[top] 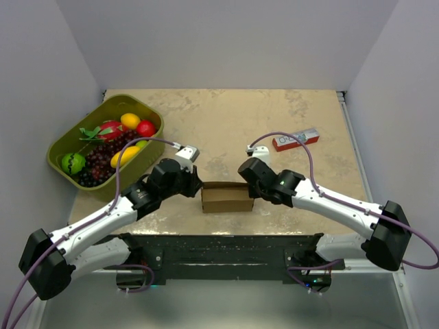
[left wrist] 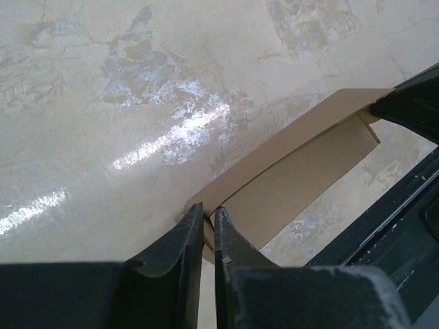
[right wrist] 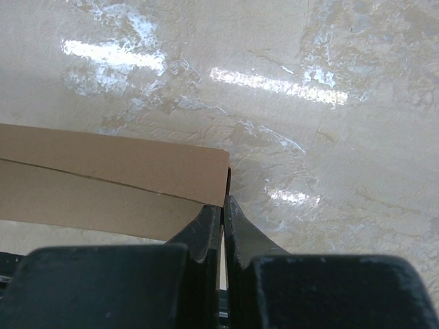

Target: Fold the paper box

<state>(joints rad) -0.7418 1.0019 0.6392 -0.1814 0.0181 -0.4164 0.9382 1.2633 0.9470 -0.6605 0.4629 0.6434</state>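
Brown card makes the paper box (top: pixel 227 197). From above, it is held above the counter (top: pixel 226 116) near the front edge, right between the two arms. The left fingers (top: pixel 197 185) touch its left end. The right fingers (top: pixel 248 184) touch its right end. A green tub (top: pixel 63 173) full of fruit sits well away on the left. A red-and-white carton (top: pixel 295 140) lies well away on the right.

From the left wrist, the left fingers (left wrist: pixel 208 216) are squeezed almost together. They pinch the near end of the paper box (left wrist: pixel 302 164). The box runs away from them above the shiny counter (left wrist: pixel 137 82). The dark right fingers (left wrist: pixel 405 103) cover its far end.

From the right wrist, the right fingers (right wrist: pixel 223 208) are pressed tight together. Their tips touch the end corner of the paper box (right wrist: pixel 116 164). I cannot tell if any card is caught between them. The box is held above the counter (right wrist: pixel 329 151).
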